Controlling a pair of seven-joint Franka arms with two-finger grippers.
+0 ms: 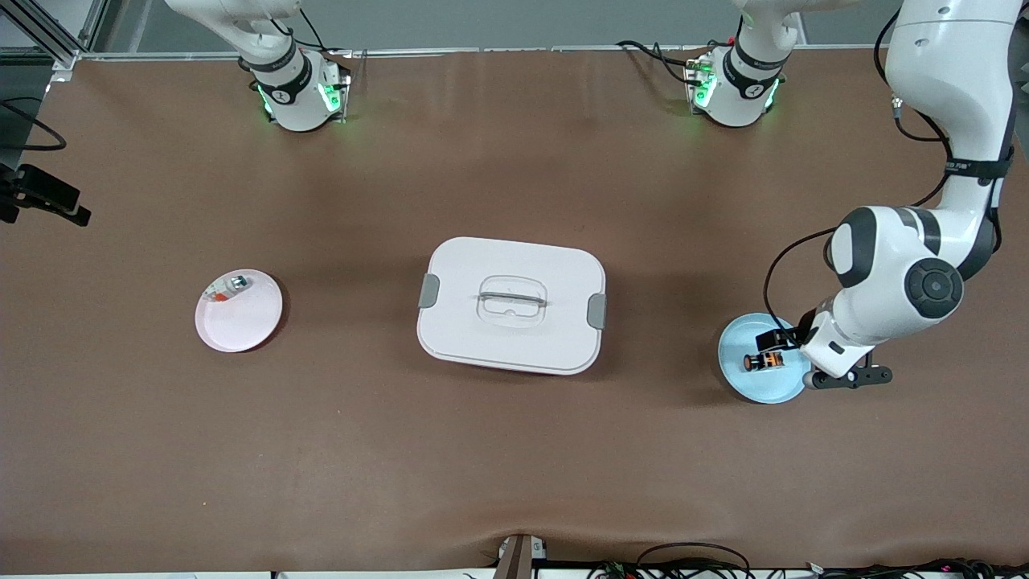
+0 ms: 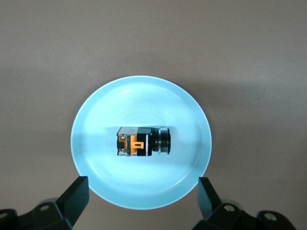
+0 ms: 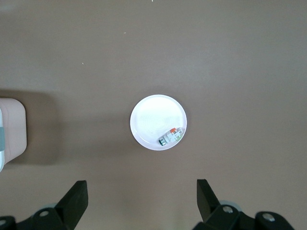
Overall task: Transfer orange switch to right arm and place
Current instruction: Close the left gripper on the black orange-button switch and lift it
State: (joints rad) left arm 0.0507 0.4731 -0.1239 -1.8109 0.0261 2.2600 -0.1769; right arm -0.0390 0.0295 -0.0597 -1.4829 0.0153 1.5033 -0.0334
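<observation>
The orange switch (image 1: pixel 764 361) lies on its side in a light blue plate (image 1: pixel 760 388) at the left arm's end of the table. The left wrist view shows the switch (image 2: pixel 143 142) in the middle of the plate (image 2: pixel 96 120). My left gripper (image 1: pixel 788 342) hangs low over the plate, open and empty, with its fingers (image 2: pixel 76 194) spread wider than the switch. My right gripper (image 3: pixel 141 194) is open and empty, high over the table near a pale pink plate (image 3: pixel 153 120). In the front view the right gripper shows.
A white lidded box (image 1: pixel 511 305) with grey clips stands mid-table; its corner shows in the right wrist view (image 3: pixel 9 129). The pink plate (image 1: pixel 241 322), toward the right arm's end, holds a small silver-and-red piece (image 1: pixel 227 287), also seen in the right wrist view (image 3: pixel 171 137).
</observation>
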